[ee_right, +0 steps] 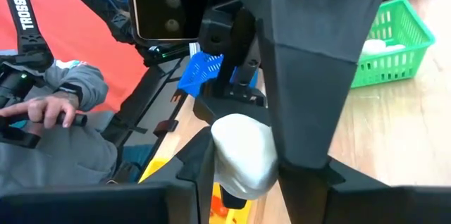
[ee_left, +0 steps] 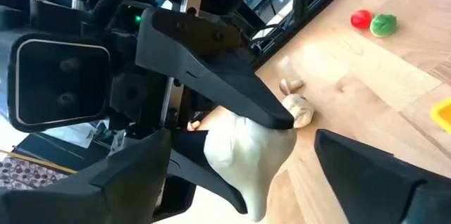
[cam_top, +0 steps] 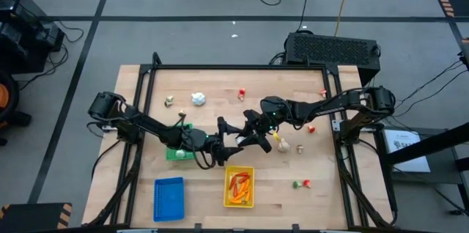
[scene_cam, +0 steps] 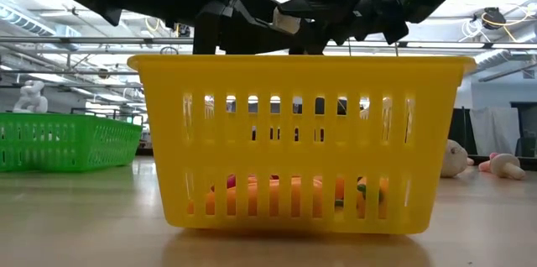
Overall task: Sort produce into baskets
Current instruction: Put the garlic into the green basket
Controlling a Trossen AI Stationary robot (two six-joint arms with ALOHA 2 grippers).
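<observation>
High view: the right gripper and left gripper meet mid-table, just above the yellow slotted plastic basket; the green basket lies under the left arm, and the blue basket is nearer the front edge.
Low view: orange and red toy pieces lie in the yellow basket's bottom.
Left wrist view: the smooth white bulb sits pinched in the right fingers, between the left's spread fingers.
Right wrist view: the bulb bulges, glossy, at the right gripper's tips; the left gripper looks nearest to receive it.

Yellow basket holds orange and red produce; other baskets green, blue.
</observation>
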